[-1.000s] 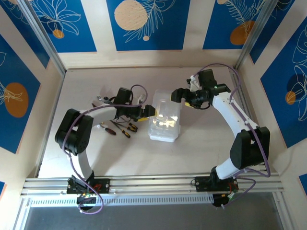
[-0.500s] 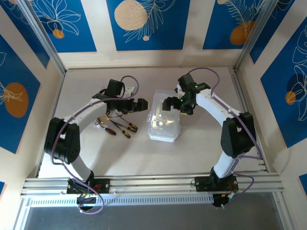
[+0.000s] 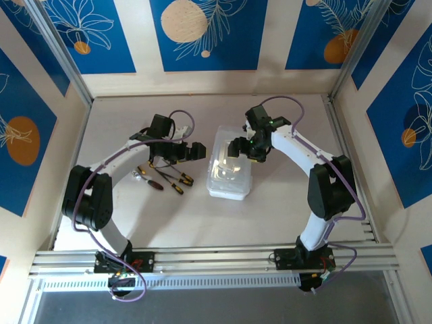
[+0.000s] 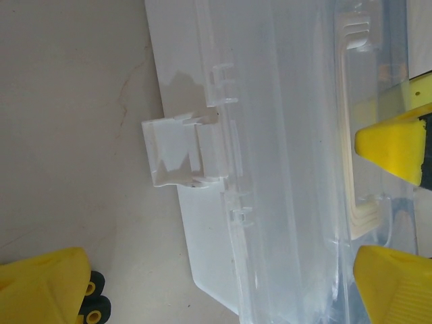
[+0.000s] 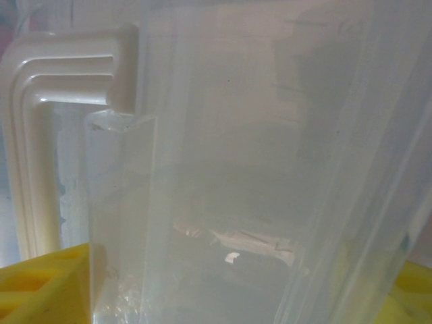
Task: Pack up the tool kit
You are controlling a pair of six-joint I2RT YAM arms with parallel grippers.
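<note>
Jaws: left gripper (image 3: 196,151) spread wide, just left of clear case (image 3: 228,177); right gripper (image 3: 234,146) astride its wall, grip cannot be told. Case contents indistinct. Loose screwdrivers (image 3: 169,179) lie outside, left of case.

The left arm (image 3: 118,156) and the right arm (image 3: 297,145) are built alike: slim white tubular links joined by bulky, rounded black joint housings. A thin purple cable (image 3: 283,98) runs along each arm and loops free of the shell in places. Each arm rises from a small black base block (image 3: 111,262) with red and dark wiring at the near edge. The left gripper (image 3: 198,150) and the right gripper (image 3: 233,147) have black bodies. Their fingers (image 4: 44,287) are bright yellow ridged wedges, one with small black, yellow-centred round fittings beside it.
</note>
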